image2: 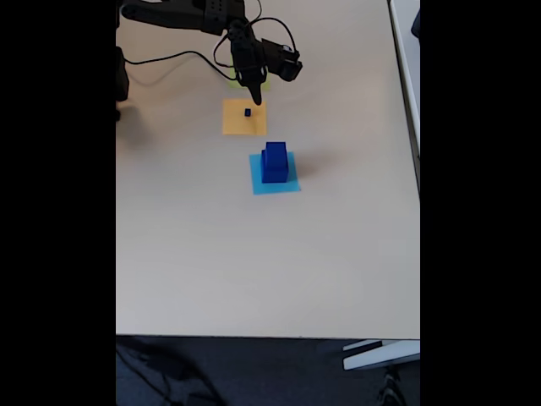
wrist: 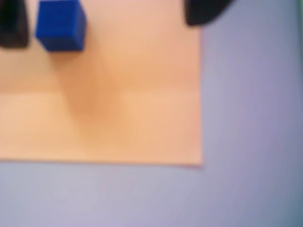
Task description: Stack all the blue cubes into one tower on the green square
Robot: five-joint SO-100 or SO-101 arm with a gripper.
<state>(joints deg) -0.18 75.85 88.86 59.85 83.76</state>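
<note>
In the wrist view a small blue cube (wrist: 60, 26) sits on an orange paper square (wrist: 118, 94). My gripper (wrist: 108, 19) is open, its black fingertips at the top left and top right with the cube between them, close to the left one and apart from it. The fixed view shows the gripper (image2: 254, 99) just above the tiny cube (image2: 248, 112) on the orange square (image2: 241, 123). A stack of larger blue cubes (image2: 274, 162) stands on a light blue square (image2: 287, 184). A sliver of the green square (image2: 265, 84) peeks out behind the gripper.
The beige table (image2: 254, 254) stretches wide toward the near edge. The arm (image2: 194, 15) and its black cables (image2: 169, 59) occupy the far left. A second table edge (image2: 406, 51) runs along the right.
</note>
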